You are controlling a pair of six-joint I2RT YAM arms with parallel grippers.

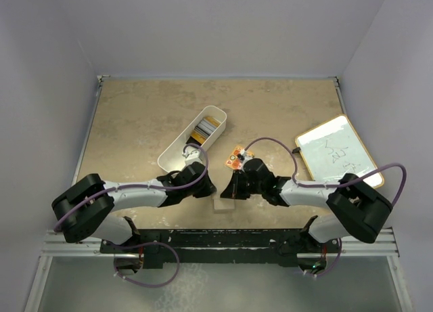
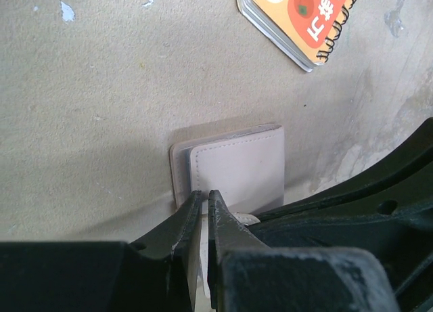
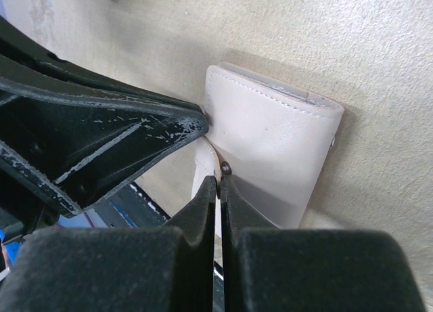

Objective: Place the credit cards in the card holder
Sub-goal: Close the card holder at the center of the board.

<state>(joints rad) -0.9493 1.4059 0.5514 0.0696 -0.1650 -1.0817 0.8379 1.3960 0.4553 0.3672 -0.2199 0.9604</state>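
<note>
The beige card holder (image 1: pixel 222 205) lies folded on the table between my two grippers; it also shows in the left wrist view (image 2: pixel 243 166) and the right wrist view (image 3: pixel 270 136). My left gripper (image 1: pixel 205 185) (image 2: pixel 205 195) is shut on a thin pale flap at the holder's near edge. My right gripper (image 1: pixel 232 188) (image 3: pixel 218 180) is shut on the holder's snap tab, just below the snap button (image 3: pixel 225 168). The credit cards (image 1: pixel 206 128) lie stacked in the white bin (image 1: pixel 172 156), grey and orange-gold edges showing.
An orange-red patterned notebook (image 1: pixel 235 158) (image 2: pixel 304 14) lies just beyond the holder. A white board with a tan rim (image 1: pixel 338 153) sits at the right. The two grippers are nearly touching over the holder. The table's near edge is close behind them.
</note>
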